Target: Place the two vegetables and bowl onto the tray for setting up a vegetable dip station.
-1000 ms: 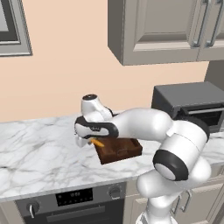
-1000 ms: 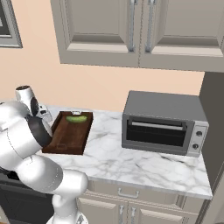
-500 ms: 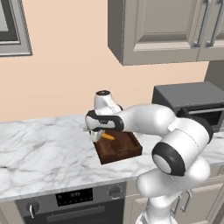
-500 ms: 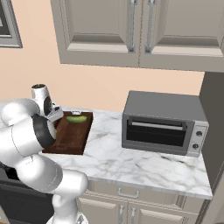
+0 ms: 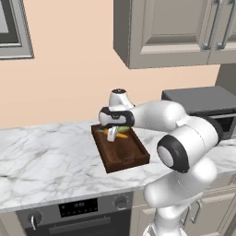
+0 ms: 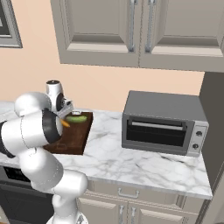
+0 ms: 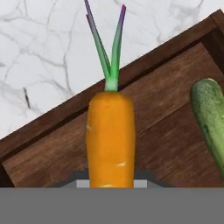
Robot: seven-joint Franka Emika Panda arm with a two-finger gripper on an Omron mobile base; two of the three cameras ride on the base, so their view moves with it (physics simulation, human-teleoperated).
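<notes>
My gripper (image 5: pixel 112 136) is shut on the carrot (image 7: pixel 110 135), an orange root with a green leafy tip. It holds the carrot (image 5: pixel 121 135) just above the far end of the dark wooden tray (image 5: pixel 126 157). In the hand view the carrot hangs over the tray floor (image 7: pixel 166 144) near its rim. The dark green cucumber (image 7: pixel 210 114) lies in the tray to the carrot's right. From the right base view the cucumber (image 6: pixel 77 118) rests at the tray's far end (image 6: pixel 74 140), beside the carrot (image 6: pixel 64 123). The bowl is out of view.
The tray sits on a white marble counter (image 5: pixel 46 156). A grey toaster oven (image 6: pixel 164 122) stands on the counter to the tray's right. Wall cabinets (image 6: pixel 131 30) hang above. An oven front with knobs (image 5: pixel 78 209) is below the counter edge.
The arm has swung right with the carrot, from the tray's left rim to above its far end next to the cucumber. The cucumber and tray have not moved.
</notes>
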